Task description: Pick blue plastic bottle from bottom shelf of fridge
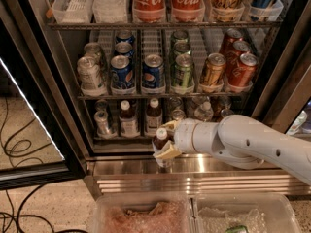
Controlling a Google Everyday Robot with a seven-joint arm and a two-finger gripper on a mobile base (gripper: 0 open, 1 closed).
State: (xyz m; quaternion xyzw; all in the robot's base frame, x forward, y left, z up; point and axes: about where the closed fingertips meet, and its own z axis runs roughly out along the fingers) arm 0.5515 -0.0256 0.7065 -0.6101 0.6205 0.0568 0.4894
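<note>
The fridge (39, 81) stands open in the camera view. My gripper (161, 141) is in front of the bottom shelf (121, 138), just above the ribbed steel base (136, 168). It is shut on the blue plastic bottle (160, 140), a small dark bottle with a white cap, held upright between the beige fingers (169, 152). The bottle is out of its lane and clear of the shelf's front rail. Two similar white-capped bottles (128, 121) still stand on the bottom shelf to the left, beside a can (103, 122).
The middle shelf holds rows of silver, blue, green and orange cans (153, 73). Red cola cans (148, 1) stand on the shelf above. Clear plastic bins (146, 215) sit below the fridge. The open door (29, 130) is on the left, with cables (19, 144) on the floor.
</note>
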